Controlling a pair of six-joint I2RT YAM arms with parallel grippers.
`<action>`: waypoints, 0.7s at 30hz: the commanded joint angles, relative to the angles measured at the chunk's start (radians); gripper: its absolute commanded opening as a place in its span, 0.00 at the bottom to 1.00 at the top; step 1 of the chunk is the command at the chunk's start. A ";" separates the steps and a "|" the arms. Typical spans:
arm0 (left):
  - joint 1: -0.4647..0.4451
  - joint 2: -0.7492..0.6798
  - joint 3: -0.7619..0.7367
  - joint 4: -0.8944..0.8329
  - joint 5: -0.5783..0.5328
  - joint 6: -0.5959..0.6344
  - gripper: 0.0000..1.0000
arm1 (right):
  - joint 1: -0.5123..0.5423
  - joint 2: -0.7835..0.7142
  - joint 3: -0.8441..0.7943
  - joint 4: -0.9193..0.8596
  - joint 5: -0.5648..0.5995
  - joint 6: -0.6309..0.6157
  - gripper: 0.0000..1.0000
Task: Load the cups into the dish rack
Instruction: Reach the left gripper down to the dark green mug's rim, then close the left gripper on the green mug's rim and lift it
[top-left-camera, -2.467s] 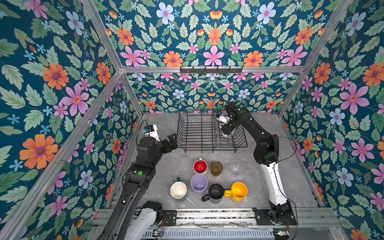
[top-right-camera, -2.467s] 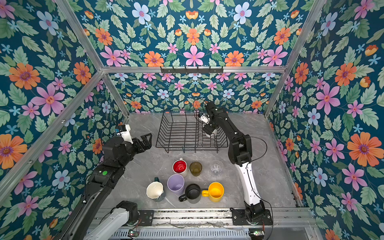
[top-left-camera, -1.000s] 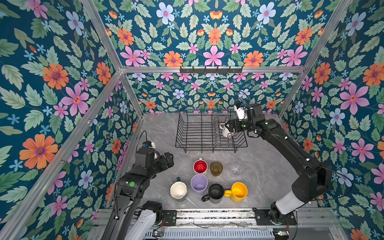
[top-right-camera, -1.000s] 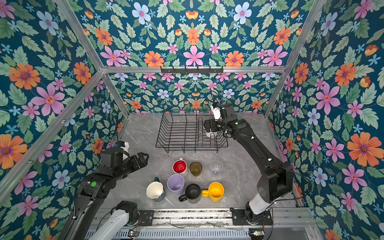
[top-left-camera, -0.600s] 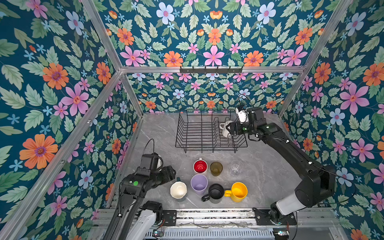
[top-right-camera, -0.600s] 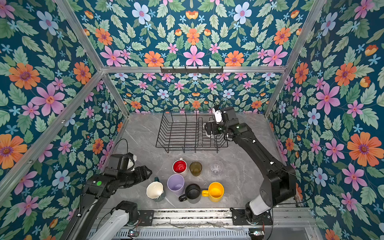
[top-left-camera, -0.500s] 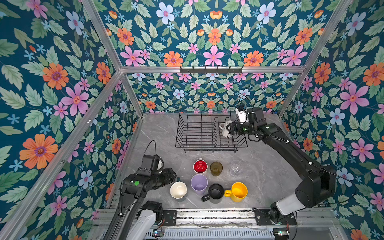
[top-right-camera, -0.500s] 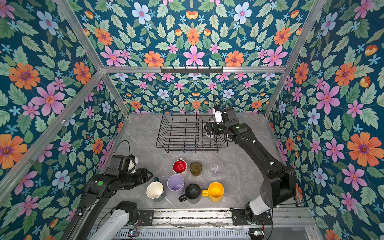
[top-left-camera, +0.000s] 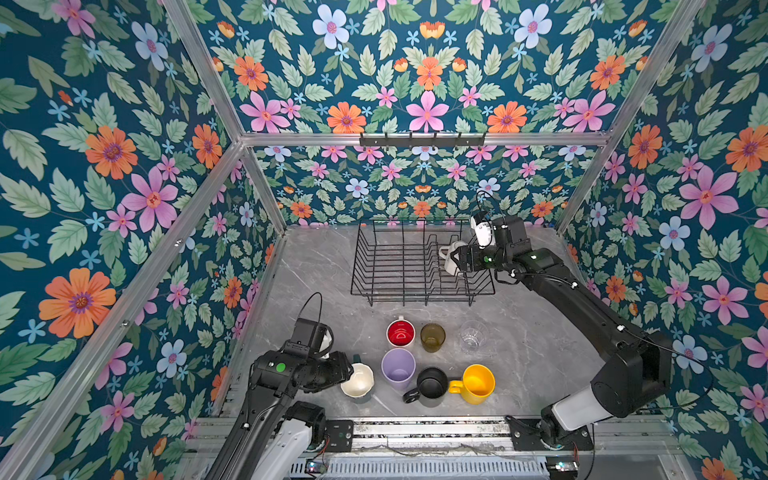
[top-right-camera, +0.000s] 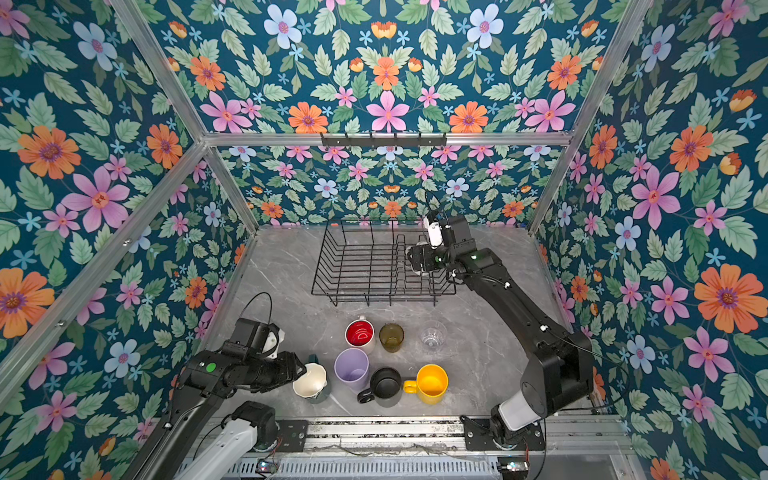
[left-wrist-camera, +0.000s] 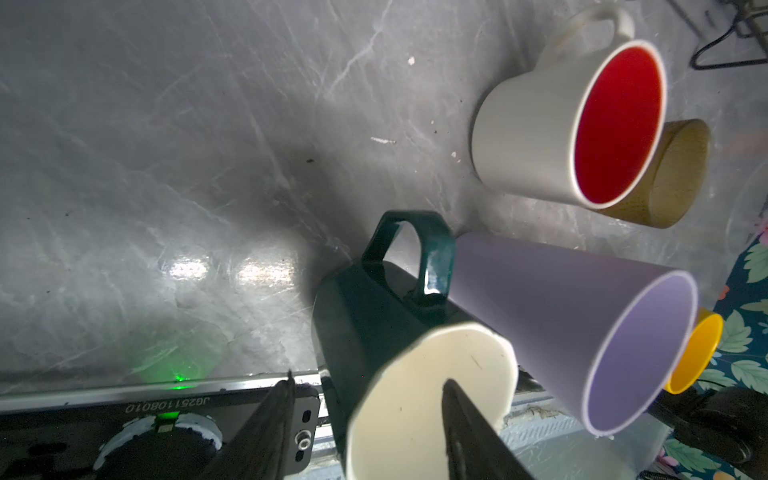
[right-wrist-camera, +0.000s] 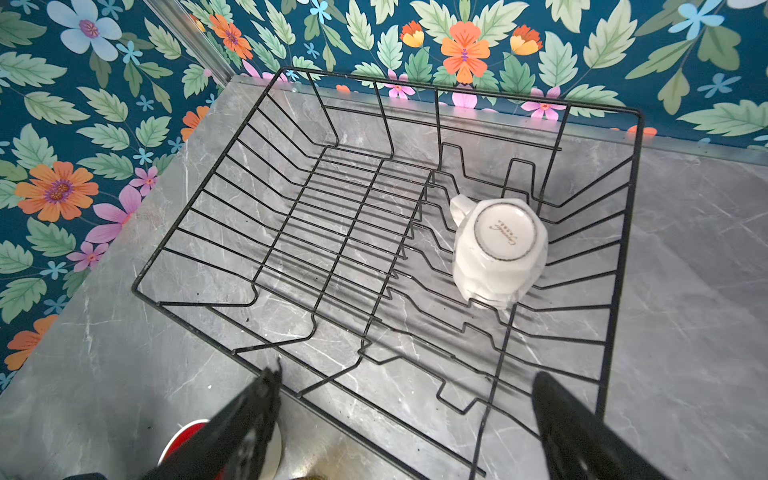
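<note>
At the near left of the desk (top-left-camera: 316, 282), the left tool (left-wrist-camera: 369, 380) straddled the wall of the dark-green mug (top-left-camera: 358, 379). One finger was inside its cream bowl and one outside, spread and not yet pinching. The mug's handle sat just beside the lilac tumbler (top-left-camera: 398, 368), so a lift could have nudged or toppled the tumbler. A pinch on the wall alone might also have let the mug swing or slip.

The right tool (right-wrist-camera: 408, 371) hung spread and empty over the dish rack (top-left-camera: 363, 266).

There were eight cups:
- One tall cream mug (right-wrist-camera: 498, 249) stood upside down in the rack.
- Seven stood on the desk: the green mug, the tumbler, a black mug (top-left-camera: 432, 382), a yellow mug (top-left-camera: 478, 382), a white mug red inside (top-left-camera: 400, 332), an amber glass (top-left-camera: 432, 336) and a clear glass (top-left-camera: 473, 336).

There was one rack.
</note>
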 joint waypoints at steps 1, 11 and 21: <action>-0.004 0.004 -0.008 -0.012 -0.002 0.009 0.55 | 0.002 -0.004 -0.001 0.014 0.009 0.008 0.94; -0.039 0.046 -0.047 0.057 -0.014 -0.010 0.42 | 0.005 -0.012 -0.016 0.019 0.019 0.005 0.94; -0.115 0.080 -0.066 0.118 -0.045 -0.070 0.26 | 0.005 -0.013 -0.030 0.029 0.023 0.001 0.94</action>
